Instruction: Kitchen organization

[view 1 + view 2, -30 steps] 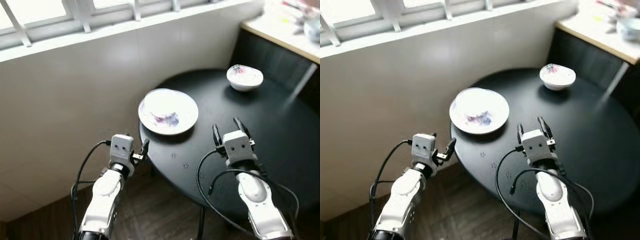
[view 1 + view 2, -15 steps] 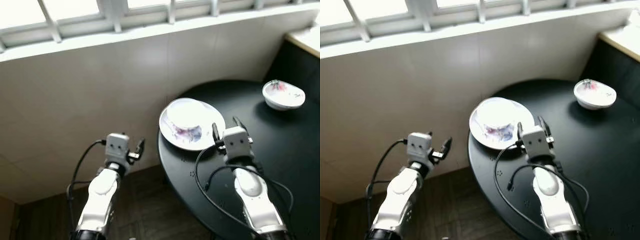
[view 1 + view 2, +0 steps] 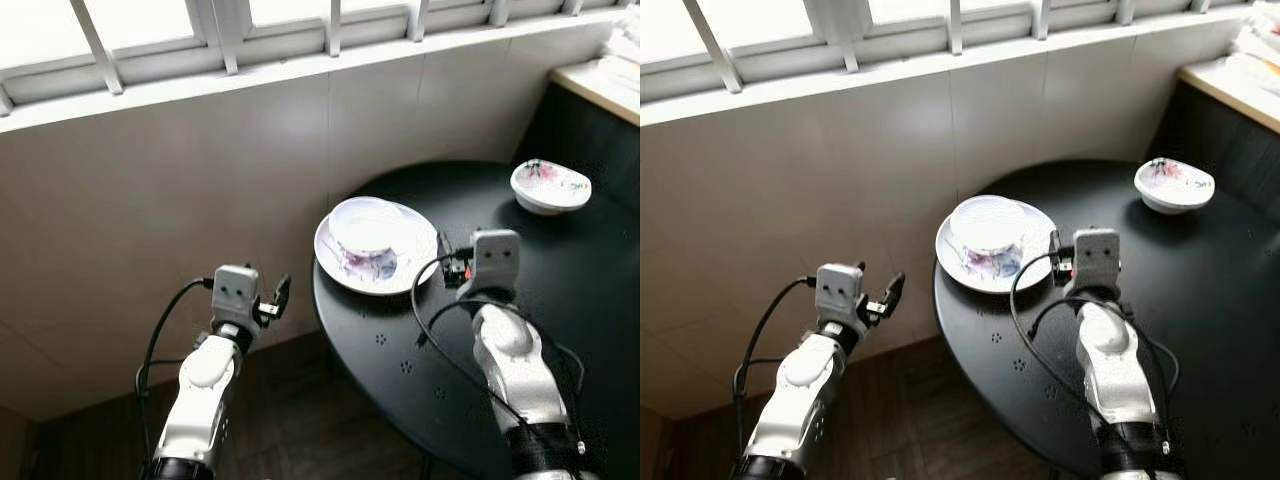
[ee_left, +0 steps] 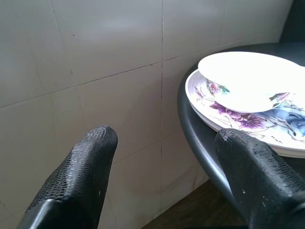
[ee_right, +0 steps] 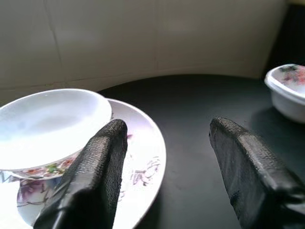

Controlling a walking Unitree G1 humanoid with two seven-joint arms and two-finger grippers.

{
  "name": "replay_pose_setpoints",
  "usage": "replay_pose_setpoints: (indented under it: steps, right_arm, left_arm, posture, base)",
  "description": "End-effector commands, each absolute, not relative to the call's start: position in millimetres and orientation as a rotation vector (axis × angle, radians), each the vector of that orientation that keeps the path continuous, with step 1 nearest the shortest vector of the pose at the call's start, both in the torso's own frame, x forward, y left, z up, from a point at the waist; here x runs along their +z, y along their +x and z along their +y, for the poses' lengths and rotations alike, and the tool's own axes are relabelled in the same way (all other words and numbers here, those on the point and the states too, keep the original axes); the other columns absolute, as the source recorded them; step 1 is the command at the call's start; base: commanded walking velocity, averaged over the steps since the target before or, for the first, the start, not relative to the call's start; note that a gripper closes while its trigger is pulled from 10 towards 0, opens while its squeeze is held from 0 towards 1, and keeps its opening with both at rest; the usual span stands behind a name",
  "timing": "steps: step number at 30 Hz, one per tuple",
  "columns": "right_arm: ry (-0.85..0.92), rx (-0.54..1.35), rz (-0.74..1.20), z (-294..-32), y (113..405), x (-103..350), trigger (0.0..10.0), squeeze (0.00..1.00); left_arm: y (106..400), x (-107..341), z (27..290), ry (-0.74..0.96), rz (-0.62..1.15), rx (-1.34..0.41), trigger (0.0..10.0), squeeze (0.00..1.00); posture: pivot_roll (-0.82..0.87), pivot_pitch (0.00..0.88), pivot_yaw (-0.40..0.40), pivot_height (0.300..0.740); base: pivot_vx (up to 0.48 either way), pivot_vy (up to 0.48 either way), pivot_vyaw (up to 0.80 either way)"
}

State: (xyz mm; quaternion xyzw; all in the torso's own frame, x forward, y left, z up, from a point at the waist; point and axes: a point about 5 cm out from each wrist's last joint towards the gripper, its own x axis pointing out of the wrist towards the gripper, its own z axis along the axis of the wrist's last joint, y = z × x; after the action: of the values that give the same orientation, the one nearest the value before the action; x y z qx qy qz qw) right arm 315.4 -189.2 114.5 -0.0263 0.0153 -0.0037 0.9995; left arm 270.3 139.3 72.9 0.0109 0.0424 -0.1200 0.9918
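The right pincer (image 5: 164, 167), fingers apart, has closed in on the plate (image 3: 400, 275) rim. The left pincer (image 4: 167, 176), also apart, hangs beside the wall; no grasp looks near there.

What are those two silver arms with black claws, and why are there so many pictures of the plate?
They belong to a walking robot. Two pictures come from cameras in its head, looking down; two come from cameras on its wrists, looking along the black fingers. Each pair of fingers is a gripper. On the round black table sits a flowered plate with a white bowl on it, and another small bowl farther back. The right gripper is open, beside the plate's edge. The left gripper is open too, off the table near the tiled wall. Neither holds anything.
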Motion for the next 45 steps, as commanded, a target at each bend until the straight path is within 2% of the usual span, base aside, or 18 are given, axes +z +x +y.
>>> replay_pose_setpoints:
  steps: [1, 12, 16, 39, 40, 41, 43, 44, 45]
  right_arm:
    - [-0.017, 0.02, 0.059, -190, 321, 116, 10.0, 0.0]
    - [0.144, 0.09, 0.146, -196, 350, 123, 10.0, 0.0]
    - [0.265, 0.117, 0.197, -191, 356, 118, 10.0, 0.0]
    - [0.593, 0.173, 0.357, -173, 355, 94, 10.0, 0.0]
    - [0.605, 0.174, 0.366, -173, 355, 93, 6.5, 0.0]
    - [0.617, 0.174, 0.378, -172, 354, 91, 4.9, 0.0]
    - [0.632, 0.172, 0.41, -171, 353, 87, 2.6, 0.0]
    - [0.634, 0.172, 0.414, -170, 353, 86, 2.6, 0.0]
    - [0.635, 0.169, 0.427, -170, 353, 85, 0.0, 0.0]
  left_arm:
    - [272, 71, 140, 0.018, 0.099, -0.234, 10.0, 0.0]
    - [273, 71, 139, 0.014, 0.098, -0.233, 10.0, 0.0]
    - [273, 71, 139, 0.014, 0.102, -0.236, 10.0, 0.0]
    - [272, 68, 139, 0.004, 0.117, -0.24, 10.0, 0.0]
    - [272, 68, 139, 0.003, 0.118, -0.24, 10.0, 0.0]
    - [272, 68, 139, 0.002, 0.119, -0.24, 10.0, 0.0]
    - [272, 68, 140, 0.0, 0.122, -0.24, 10.0, 0.0]
    - [272, 68, 140, 0.0, 0.122, -0.241, 10.0, 0.0]
    - [272, 68, 140, -0.001, 0.122, -0.241, 10.0, 0.0]
  posture:
    - [-0.12, 0.018, 0.03, 0.74]
    - [-0.1, 0.014, 0.026, 0.74]
    - [-0.1, 0.014, 0.028, 0.74]
    - [-0.09, 0.009, 0.03, 0.74]
    - [-0.09, 0.009, 0.03, 0.74]
    - [-0.09, 0.01, 0.029, 0.74]
    - [-0.09, 0.01, 0.029, 0.74]
    - [-0.09, 0.01, 0.029, 0.74]
    - [-0.09, 0.01, 0.029, 0.74]
  base:
    - [0.0, 0.0, 0.0]
    - [0.0, 0.0, 0.0]
    - [0.0, 0.0, 0.0]
    - [0.0, 0.0, 0.0]
    - [0.0, 0.0, 0.0]
    - [0.0, 0.0, 0.0]
    - [0.0, 0.0, 0.0]
    - [0.0, 0.0, 0.0]
    - [0.0, 0.0, 0.0]
